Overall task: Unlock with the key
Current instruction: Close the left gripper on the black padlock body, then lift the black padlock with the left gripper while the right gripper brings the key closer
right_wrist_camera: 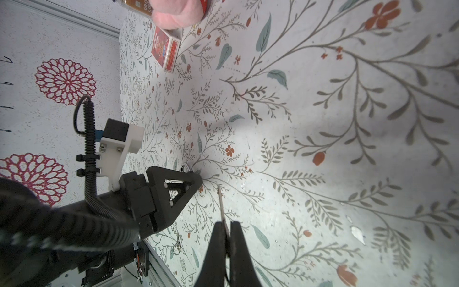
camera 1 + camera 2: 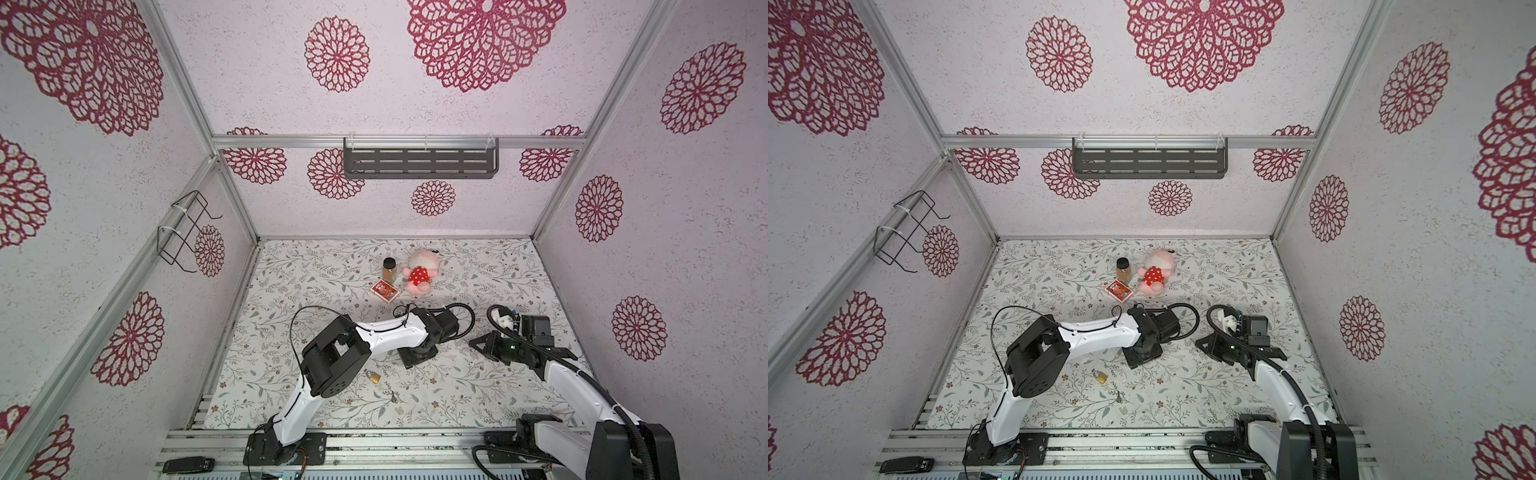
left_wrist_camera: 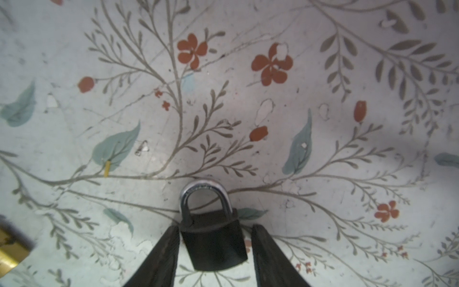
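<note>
Between the black fingers of the left gripper point(image 3: 214, 228), a dark-bodied padlock with a silver shackle point(image 3: 213, 246) lies flat on the sheet. Its shackle is seated in the body, so by my reading it is locked. The jaws stand parted astride the body, one finger touching a side and the other just apart, so there is no clamp yet. Beside the padlock, the right gripper point(image 1: 226, 225) is clenched on a thin metal key point(image 1: 220, 202) that points roughly toward the padlock but stops short of it. The key is in hand; steadying the lock, inserting, turning and freeing the shackle are left to do.

Nearer the arm bases than the padlock sit a small brass padlock point(image 2: 374, 376) and a loose key point(image 2: 393, 397). Well beyond it lie a pink plush toy in a red spotted dress point(image 2: 419, 274), a brown black-lidded jar point(image 2: 389, 270) and a red card box point(image 2: 385, 290).

The surface is a scuffed white sheet with grey sprigs and rust flowers point(image 2: 478, 270). White textured walls with crimson rosettes point(image 2: 338, 54), a grey slotted shelf point(image 2: 419, 162) and a black wire rack point(image 2: 183, 232) enclose it.
</note>
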`<state>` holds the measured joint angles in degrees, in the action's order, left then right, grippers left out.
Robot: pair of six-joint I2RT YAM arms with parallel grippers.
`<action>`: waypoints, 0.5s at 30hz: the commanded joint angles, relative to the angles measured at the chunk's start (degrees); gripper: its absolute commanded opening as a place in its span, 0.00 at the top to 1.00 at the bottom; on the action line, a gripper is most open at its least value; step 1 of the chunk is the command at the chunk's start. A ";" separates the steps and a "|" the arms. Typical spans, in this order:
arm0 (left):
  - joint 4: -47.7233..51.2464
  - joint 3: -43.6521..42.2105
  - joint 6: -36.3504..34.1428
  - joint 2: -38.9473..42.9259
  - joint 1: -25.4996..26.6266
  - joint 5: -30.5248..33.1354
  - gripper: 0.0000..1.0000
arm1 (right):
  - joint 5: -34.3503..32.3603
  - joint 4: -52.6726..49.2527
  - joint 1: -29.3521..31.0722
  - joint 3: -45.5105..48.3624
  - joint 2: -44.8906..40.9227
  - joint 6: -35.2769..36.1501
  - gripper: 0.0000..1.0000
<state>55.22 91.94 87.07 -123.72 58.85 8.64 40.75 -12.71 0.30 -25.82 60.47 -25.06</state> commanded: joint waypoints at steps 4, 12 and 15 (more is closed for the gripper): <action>-0.90 -1.51 0.77 -0.84 -0.05 -0.05 0.53 | 0.30 0.58 -0.03 -1.16 0.09 1.04 1.00; -0.99 -1.05 0.06 -0.15 -0.05 0.46 0.57 | 0.23 0.32 0.53 -1.16 0.12 0.99 1.00; -1.80 -1.74 0.21 0.42 -0.05 0.32 0.59 | 0.20 0.41 0.86 -1.16 0.11 0.74 1.00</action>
<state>55.44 91.83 86.85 -123.66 58.85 8.88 40.73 -12.73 0.80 -25.82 60.66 -25.06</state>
